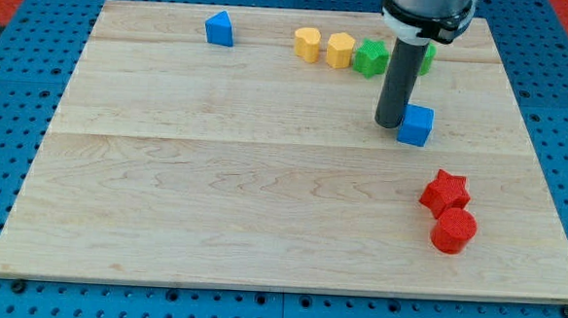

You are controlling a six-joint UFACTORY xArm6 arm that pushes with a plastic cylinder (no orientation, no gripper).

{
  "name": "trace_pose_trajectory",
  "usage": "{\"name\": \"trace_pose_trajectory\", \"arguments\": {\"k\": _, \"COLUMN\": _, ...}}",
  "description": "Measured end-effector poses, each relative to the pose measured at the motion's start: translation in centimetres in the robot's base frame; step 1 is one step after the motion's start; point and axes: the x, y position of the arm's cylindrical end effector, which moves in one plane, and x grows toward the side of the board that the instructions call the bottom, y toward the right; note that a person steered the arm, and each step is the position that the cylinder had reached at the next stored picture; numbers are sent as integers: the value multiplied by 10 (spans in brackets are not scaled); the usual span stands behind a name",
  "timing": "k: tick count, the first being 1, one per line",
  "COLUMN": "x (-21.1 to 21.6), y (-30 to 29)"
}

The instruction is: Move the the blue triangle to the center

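The blue triangle (219, 28) lies near the view's top, left of the middle, on the wooden board (214, 194). My tip (390, 123) stands far to its right, touching or almost touching the left side of a blue cube (415, 124). The rod rises from there toward the view's top and hides part of a green block behind it.
A yellow heart (308, 43), a yellow hexagon (340, 50) and a green star (371, 57) form a row at the top. Another green block (427, 56) shows right of the rod. A red star (445, 191) and a red cylinder (454, 230) sit at the lower right.
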Motion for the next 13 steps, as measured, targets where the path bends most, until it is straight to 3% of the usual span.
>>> {"name": "trace_pose_trajectory", "arguments": {"k": 2, "x": -46, "y": -156}}
{"name": "trace_pose_trajectory", "arguments": {"k": 5, "x": -167, "y": -379}}
{"name": "trace_pose_trajectory", "arguments": {"k": 6, "x": -211, "y": -378}}
{"name": "trace_pose_trajectory", "arguments": {"k": 8, "x": -176, "y": -194}}
{"name": "trace_pose_trajectory", "arguments": {"k": 9, "x": -160, "y": -183}}
{"name": "trace_pose_trajectory", "arguments": {"k": 10, "x": -113, "y": -160}}
{"name": "trace_pose_trajectory", "arguments": {"k": 12, "x": -104, "y": -101}}
{"name": "trace_pose_trajectory", "arguments": {"k": 13, "x": -106, "y": -100}}
